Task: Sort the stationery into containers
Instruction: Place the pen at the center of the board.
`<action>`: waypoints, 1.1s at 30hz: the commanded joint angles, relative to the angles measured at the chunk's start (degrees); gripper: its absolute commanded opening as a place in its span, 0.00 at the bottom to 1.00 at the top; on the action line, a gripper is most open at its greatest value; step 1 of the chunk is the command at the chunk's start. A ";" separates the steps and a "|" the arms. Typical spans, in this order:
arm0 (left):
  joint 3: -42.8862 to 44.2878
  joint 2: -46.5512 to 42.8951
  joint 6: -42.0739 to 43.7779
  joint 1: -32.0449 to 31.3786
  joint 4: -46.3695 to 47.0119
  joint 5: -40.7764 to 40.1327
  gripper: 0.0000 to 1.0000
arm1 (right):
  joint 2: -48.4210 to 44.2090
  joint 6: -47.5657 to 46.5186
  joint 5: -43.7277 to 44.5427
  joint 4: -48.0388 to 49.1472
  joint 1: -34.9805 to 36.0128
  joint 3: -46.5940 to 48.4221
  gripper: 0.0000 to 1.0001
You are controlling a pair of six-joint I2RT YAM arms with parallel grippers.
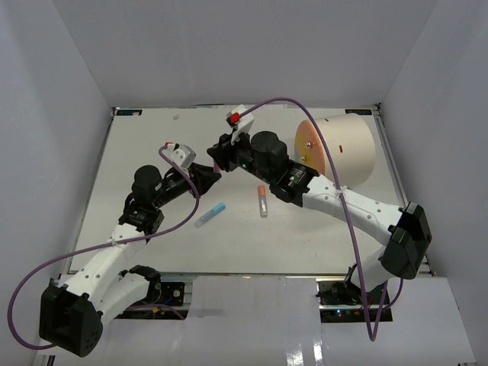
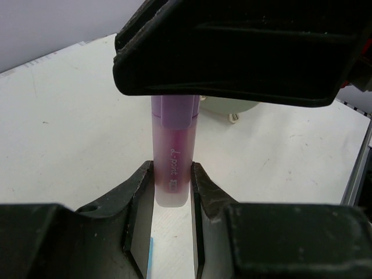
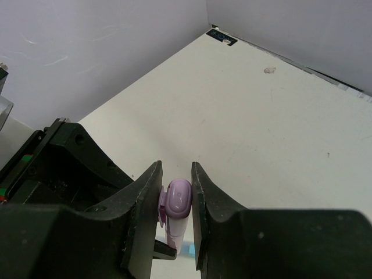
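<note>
Leaning in from both sides and meeting nose to nose out in front. Reaching up and rightward with the left arm (image 1: pixel 107 259), bent sharply at the elbow, left gripper (image 2: pixel 172 174) clamped on the lower end of a purple marker (image 2: pixel 172 145). Stretching leftward with the right arm (image 1: pixel 358 210), also bent sharply at the elbow, right gripper (image 3: pixel 175 180) pinched on the capped end of that same marker. Pressing both sets of fingers snug against it, no gap showing.
</note>
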 commanded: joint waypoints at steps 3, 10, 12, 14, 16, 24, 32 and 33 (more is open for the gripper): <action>1.67 -3.88 -1.17 0.32 8.29 -3.71 0.00 | 0.69 1.64 -0.76 -11.08 1.94 -5.27 0.08; 2.02 -3.97 -2.22 0.67 8.46 -5.12 0.00 | 1.13 2.87 -1.46 -13.63 2.90 -7.73 0.08; 1.93 -4.15 -2.75 0.84 8.72 -5.38 0.00 | 1.22 3.67 -2.51 -13.55 2.99 -8.52 0.08; 1.93 -4.23 -3.10 0.85 8.90 -5.82 0.00 | 1.40 4.28 -2.96 -13.63 2.99 -9.57 0.08; 1.93 -4.50 -3.10 0.93 8.90 -6.18 0.00 | 1.57 4.63 -3.66 -13.98 2.99 -10.27 0.08; 2.02 -4.59 -3.80 1.55 10.13 -7.23 0.00 | 4.56 6.13 -6.30 -17.76 4.40 -10.10 0.08; 1.93 -5.46 -4.34 1.72 12.33 -9.42 0.00 | 6.05 8.24 -7.09 -18.55 4.75 -11.07 0.08; 2.37 -5.55 -3.81 1.72 12.07 -9.86 0.00 | 6.14 8.32 -7.09 -19.25 4.75 -10.98 0.08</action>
